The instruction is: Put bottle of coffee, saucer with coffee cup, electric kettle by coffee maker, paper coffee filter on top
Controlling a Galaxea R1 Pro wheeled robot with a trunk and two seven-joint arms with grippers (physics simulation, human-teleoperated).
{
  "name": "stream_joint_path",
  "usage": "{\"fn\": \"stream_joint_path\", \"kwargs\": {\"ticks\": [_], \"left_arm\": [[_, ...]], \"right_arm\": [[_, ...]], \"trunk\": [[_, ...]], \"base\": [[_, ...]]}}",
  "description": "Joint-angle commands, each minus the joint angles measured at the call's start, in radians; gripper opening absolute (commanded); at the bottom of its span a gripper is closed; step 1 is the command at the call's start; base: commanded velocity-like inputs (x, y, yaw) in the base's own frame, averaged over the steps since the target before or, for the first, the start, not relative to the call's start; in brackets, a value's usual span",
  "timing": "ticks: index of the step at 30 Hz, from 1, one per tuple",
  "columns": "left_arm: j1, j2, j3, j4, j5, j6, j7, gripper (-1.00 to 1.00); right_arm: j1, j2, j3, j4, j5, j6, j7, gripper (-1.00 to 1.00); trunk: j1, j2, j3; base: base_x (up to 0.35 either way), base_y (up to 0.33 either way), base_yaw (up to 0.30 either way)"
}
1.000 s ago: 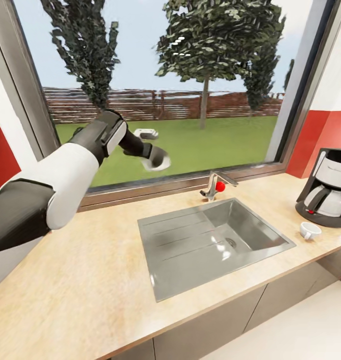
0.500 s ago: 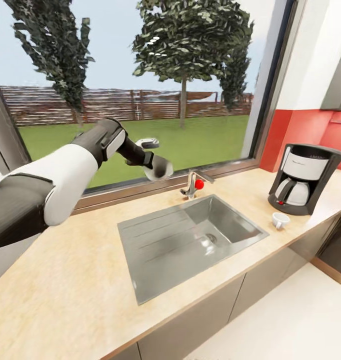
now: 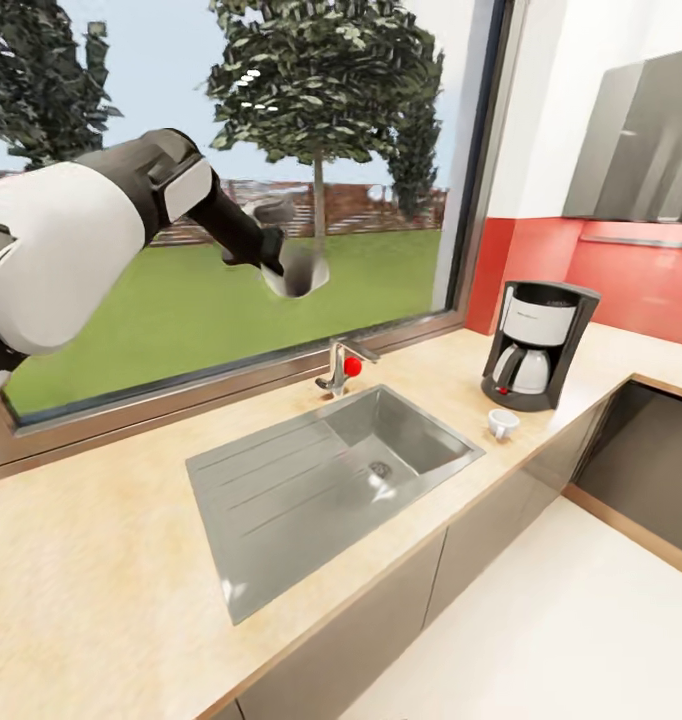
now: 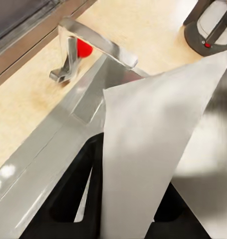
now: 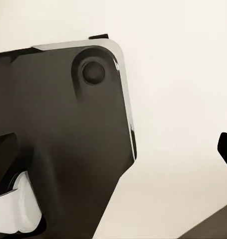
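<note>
The left arm [image 3: 71,250] is being held raised at the far left, above the kitchen countertop [image 3: 101,540] and in front of the window [image 3: 281,200]. At its end, the left gripper [image 3: 293,268] is being kept closed on a paper coffee filter [image 3: 299,272]; in the left wrist view the filter [image 4: 148,154] is seen as a broad pale sheet pinched between the dark fingers [image 4: 73,199]. A wide bare stretch of countertop is being left open at the near left, running to the front edge. Right of it, the steel sink [image 3: 321,480] is being shown sunk into the worktop, with the faucet [image 3: 341,365] and its red knob at the far rim. Further right, the coffee cup [image 3: 501,424] is being seen standing just beside and nearer than the coffee maker [image 3: 536,345], which is set near the red wall [image 3: 621,280]. The counter is being turned toward the viewer at the far right. Whether the right gripper is open cannot be told from the right wrist view.
</note>
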Motion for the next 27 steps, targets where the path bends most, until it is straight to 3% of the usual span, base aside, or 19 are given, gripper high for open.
{"fn": "stream_joint_path", "kwargs": {"ticks": [1, 4, 8, 27], "left_arm": [[-0.002, 0.0, -0.003, 0.003, -0.002, -0.002, -0.01, -1.0], [-0.001, -0.001, 0.075, 0.002, 0.006, -0.003, -0.011, -1.0], [0.0, -0.001, 0.102, 0.002, 0.007, -0.003, -0.01, -1.0], [0.026, 0.001, 0.107, -0.001, 0.009, -0.006, -0.011, -1.0]], "right_arm": [[-0.001, 0.0, 0.002, 0.0, -0.008, -0.003, 0.0, 1.0], [0.0, 0.0, 0.004, 0.002, -0.008, -0.003, 0.001, 1.0], [0.0, 0.0, 0.004, 0.002, -0.008, -0.004, -0.001, 1.0], [0.0, 0.0, 0.002, 0.002, -0.008, -0.003, -0.001, 1.0]], "trunk": [[0.001, -0.002, -0.002], [0.001, -0.002, -0.002], [0.001, -0.002, -0.002], [0.001, -0.002, -0.002]], "base": [[0.0, 0.0, -0.3], [0.0, 0.0, -0.3], [0.0, 0.0, -0.3], [0.0, 0.0, -0.3]]}}
